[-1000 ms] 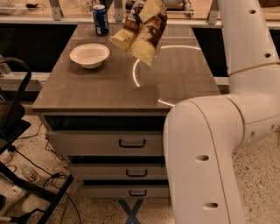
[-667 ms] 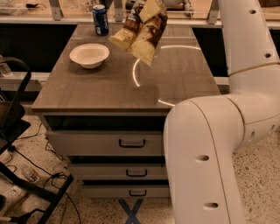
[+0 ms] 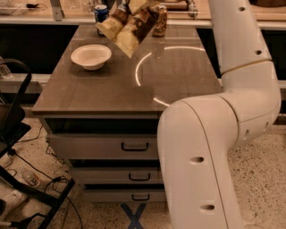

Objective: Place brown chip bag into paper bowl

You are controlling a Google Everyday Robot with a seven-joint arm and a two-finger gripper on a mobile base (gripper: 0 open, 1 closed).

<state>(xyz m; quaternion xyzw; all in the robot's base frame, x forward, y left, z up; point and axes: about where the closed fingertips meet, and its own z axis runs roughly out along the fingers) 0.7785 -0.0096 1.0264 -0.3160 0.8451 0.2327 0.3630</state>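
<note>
The brown chip bag (image 3: pixel 129 24) is dark brown with pale tan ends. It hangs tilted in the air above the table, up and to the right of the paper bowl (image 3: pixel 91 56). My gripper (image 3: pixel 135 3) is at the top edge of the view, shut on the bag's upper end. The off-white bowl sits empty on the left part of the grey table top (image 3: pixel 111 89). The bag's lower end is level with the bowl's right side and does not touch it.
A blue can (image 3: pixel 101 12) stands at the back left of the table and a brown can (image 3: pixel 160 20) at the back middle. My white arm (image 3: pixel 232 112) fills the right side. Drawers (image 3: pixel 134 146) are below the top, and a black stand (image 3: pixel 18 134) is on the left.
The gripper has carried the chip bag a little to the left and up, closer to the bowl. The bowl and cans have not moved.
</note>
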